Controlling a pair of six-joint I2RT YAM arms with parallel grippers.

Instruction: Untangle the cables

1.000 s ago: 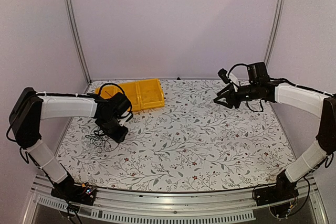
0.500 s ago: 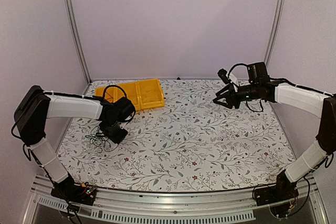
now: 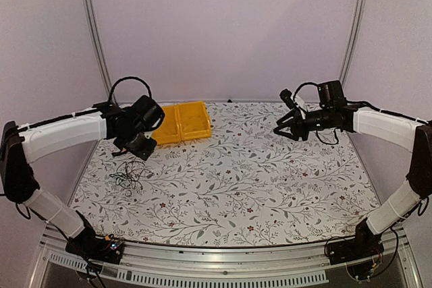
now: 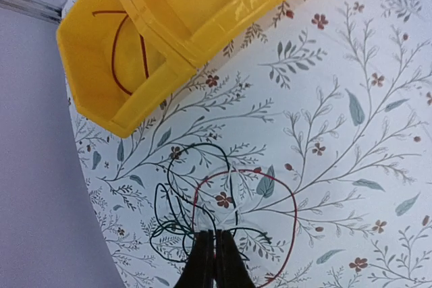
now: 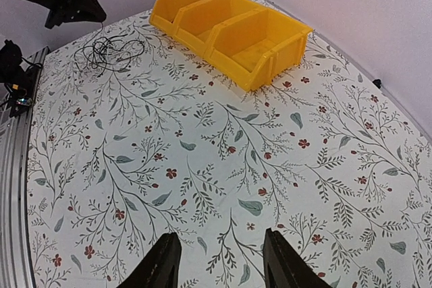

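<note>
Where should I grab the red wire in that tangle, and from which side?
Grip the red wire on its wide outer arc, coming down on the side away from the dark wires. That arc lies flat and alone on the table; nearer the middle it crosses the others.

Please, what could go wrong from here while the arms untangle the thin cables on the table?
1. The left gripper is shut above the cables, whose loops cross one another; pulling one wire may lift or tighten the whole tangle.
2. The right gripper is open and far across the table, so nothing pins the tangle down.
3. The tangle lies near the table's left edge and might be dragged off.
</note>
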